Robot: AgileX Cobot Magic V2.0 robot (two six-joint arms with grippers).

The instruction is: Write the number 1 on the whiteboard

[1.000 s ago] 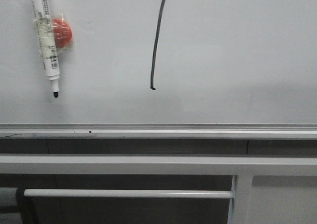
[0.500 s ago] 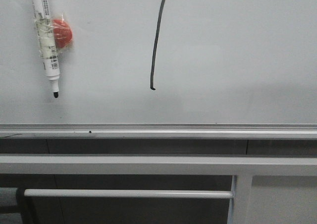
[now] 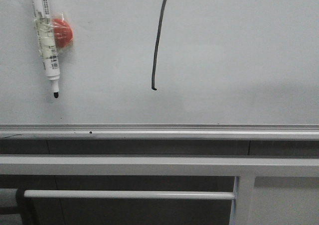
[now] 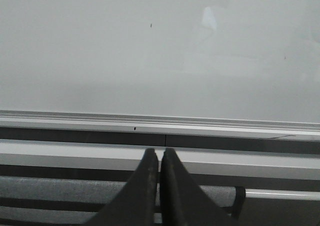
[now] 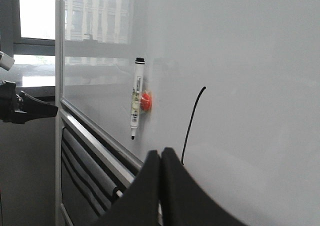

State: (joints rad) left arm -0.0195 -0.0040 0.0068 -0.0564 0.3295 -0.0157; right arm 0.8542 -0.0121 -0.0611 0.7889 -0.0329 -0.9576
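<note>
On the left of the front view a white marker pen (image 3: 47, 41) hangs tip-down on the whiteboard (image 3: 239, 56), its barrel wrapped in crinkled clear tape against a round red disc (image 3: 63, 33); its small tip is black. To the right of it, well apart, the number 1 (image 3: 156, 46) is a thin black stroke, nearly upright and gently bowed, with a tiny hook at its lower end. The board is smooth, pale grey-white and glossy. A ribbed silver aluminium rail (image 3: 159, 131) edges it below, and flat white metal bars (image 3: 149, 165) run lower down.

The left claw (image 4: 160, 158) has its dark tapered fingers pressed together on nothing, in front of the rail. The right claw (image 5: 160, 158) is likewise closed and empty, near the stroke's lower end.
</note>
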